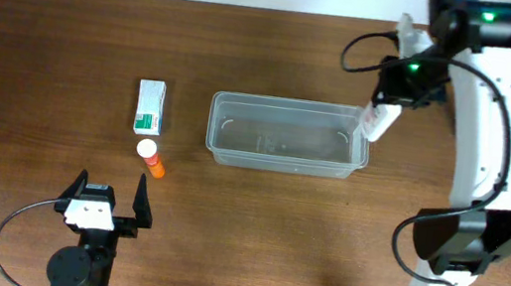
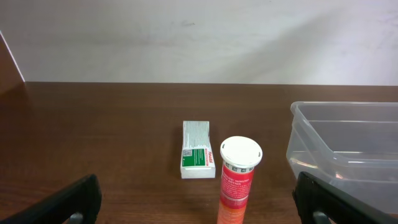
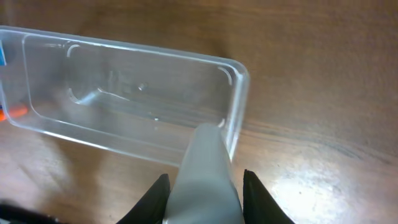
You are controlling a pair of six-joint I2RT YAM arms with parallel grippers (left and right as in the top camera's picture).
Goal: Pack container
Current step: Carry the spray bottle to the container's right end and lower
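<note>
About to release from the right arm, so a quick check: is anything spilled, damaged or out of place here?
Nothing stands out. The container is intact and empty. The right gripper holds a pale item over its right end. The box and the orange tube sit to its left.

This looks like a robotics lab bench, not anybody's home. Two robot arms stand at a dark wooden table (image 1: 50,34). The white arm (image 1: 485,115) on the right has green lights (image 1: 489,13) glowing on its joints. The black arm (image 1: 78,264) on the left trails a loose black cable (image 1: 3,231). Behind the table is a bare white wall (image 2: 186,37). A few goods sit spaced out like test props: a clear tub (image 1: 282,168), a small box (image 1: 149,106) and an orange tube (image 1: 151,158).
</note>
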